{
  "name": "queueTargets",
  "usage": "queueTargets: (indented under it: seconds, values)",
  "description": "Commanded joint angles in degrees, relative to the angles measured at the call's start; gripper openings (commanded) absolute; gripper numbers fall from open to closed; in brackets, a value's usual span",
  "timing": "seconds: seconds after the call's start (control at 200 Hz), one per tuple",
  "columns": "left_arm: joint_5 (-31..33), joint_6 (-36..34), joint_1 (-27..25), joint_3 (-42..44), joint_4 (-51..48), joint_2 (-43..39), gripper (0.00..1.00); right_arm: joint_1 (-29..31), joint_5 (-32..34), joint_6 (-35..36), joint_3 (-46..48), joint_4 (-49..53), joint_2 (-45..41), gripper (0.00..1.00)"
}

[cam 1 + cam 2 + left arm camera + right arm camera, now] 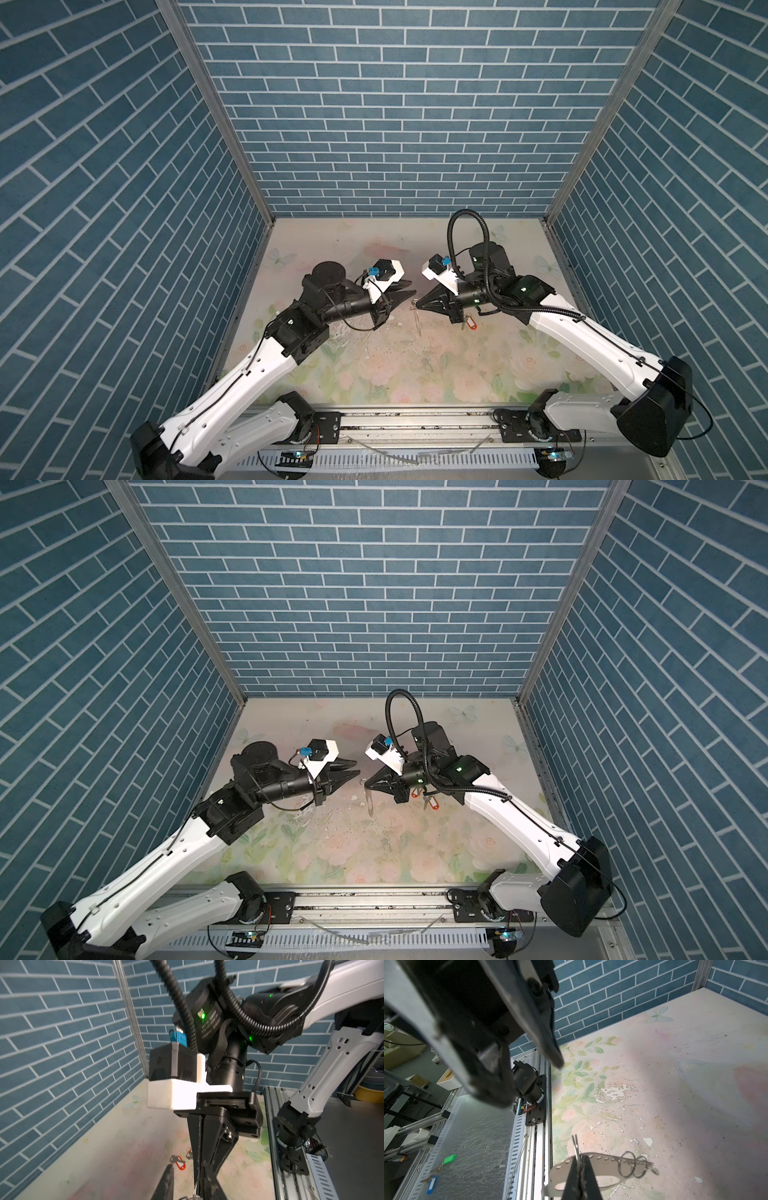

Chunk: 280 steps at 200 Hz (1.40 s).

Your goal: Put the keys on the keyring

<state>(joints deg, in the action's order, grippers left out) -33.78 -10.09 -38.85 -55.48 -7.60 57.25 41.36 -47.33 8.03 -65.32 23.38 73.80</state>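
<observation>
My right gripper (580, 1167) is shut on the keyring (608, 1164), a flat grey oval plate with a row of holes and small silver rings (631, 1164) on one edge. In both top views the keyring (417, 322) (369, 801) hangs from the right gripper (417, 305) above the table's middle. My left gripper (412, 289) (187, 1180) faces it, close by, jaws apart and nothing gripped. Two keys lie on the table under the right arm: one with an orange-red tag (179, 1164) (432, 804), the other (188, 1153) half hidden.
The floral table top (395, 365) is worn and flaking. Blue brick walls (395, 124) close three sides, and a metal rail (415, 419) runs along the front. Off the table, green-tagged (449, 1158) and blue-tagged (431, 1184) keys lie on a grey surface.
</observation>
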Motion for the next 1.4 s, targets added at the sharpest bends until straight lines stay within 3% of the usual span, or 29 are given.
queueTargets:
  seconds: [0.0,1.045,1.17,1.305,1.395]
  values:
    - [-2.64,-2.56,0.2,-2.54,-11.53,3.8,0.24,0.23,-0.05,3.92,-3.17,3.21,0.55,0.0]
    - [-4.98,-2.48,0.27,-1.1,-6.67,6.99,0.17,0.2,-2.34,2.98,-3.16,0.93,1.59,0.0]
    - [-4.93,-2.48,0.24,-1.08,-6.58,6.92,0.12,0.25,-2.52,2.86,-2.88,0.54,1.15,0.0]
    - [-4.91,-1.85,0.27,0.29,-4.45,6.06,0.0,0.26,-2.45,2.76,-2.58,0.31,1.0,0.0]
    - [-5.24,-0.68,0.23,2.17,-1.24,5.02,0.0,0.2,-1.46,1.84,-2.07,-0.64,0.7,0.0]
